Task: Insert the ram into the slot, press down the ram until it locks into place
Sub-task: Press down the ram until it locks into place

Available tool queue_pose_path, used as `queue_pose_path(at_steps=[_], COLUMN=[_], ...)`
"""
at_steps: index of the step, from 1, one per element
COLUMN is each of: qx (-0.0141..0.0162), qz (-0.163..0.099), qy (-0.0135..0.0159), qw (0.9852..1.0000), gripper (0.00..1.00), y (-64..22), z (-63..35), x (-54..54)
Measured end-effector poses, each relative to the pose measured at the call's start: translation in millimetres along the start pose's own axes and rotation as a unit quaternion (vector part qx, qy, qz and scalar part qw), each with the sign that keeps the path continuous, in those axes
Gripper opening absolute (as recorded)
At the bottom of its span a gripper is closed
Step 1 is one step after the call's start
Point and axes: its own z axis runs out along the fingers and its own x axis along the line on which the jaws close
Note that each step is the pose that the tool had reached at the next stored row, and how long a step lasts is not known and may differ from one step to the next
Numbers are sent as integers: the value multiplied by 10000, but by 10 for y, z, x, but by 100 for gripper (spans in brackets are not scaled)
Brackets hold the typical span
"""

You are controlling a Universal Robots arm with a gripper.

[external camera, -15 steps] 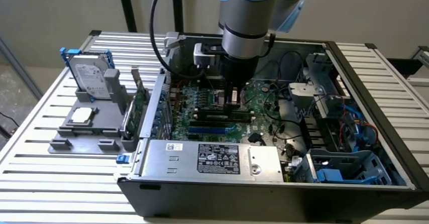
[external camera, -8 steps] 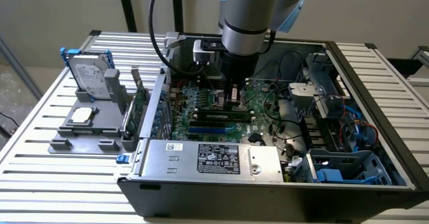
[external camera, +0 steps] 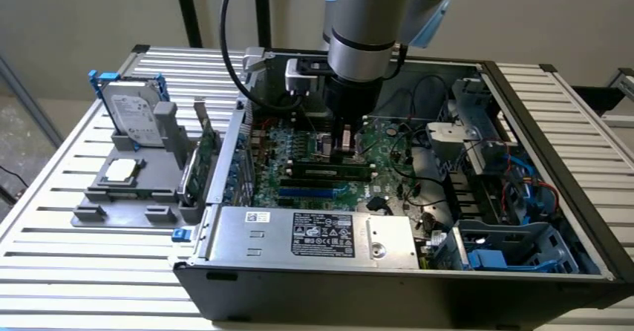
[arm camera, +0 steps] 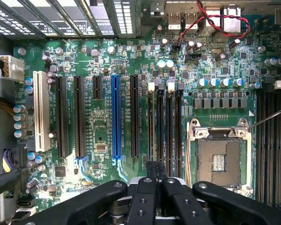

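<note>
My arm (external camera: 369, 19) is a thick silver-grey cylinder with pale blue joint caps and a black lower section. A black cable (external camera: 230, 41) loops beside it. My gripper (arm camera: 155, 180) is matte black, with angular linkage bars fastened by round silver screws.

— Which colours has the motherboard (arm camera: 107, 136)?
— It is green, with many silver points. One long slot (arm camera: 115, 117) is blue, one (arm camera: 38, 110) is cream, the others are black.
— And the gripper (arm camera: 155, 180)?
— Black. Above, two twisted wires (arm camera: 215, 16) are red and black.
</note>
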Motion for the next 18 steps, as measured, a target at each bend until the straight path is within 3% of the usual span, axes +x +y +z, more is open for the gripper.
queue_pose_path(at_steps=[9,18], qx=[0,5], qz=[0,0], qy=[1,6], qw=[10000,10000], gripper=[11,11], y=[1,8], z=[5,155], x=[0,-7])
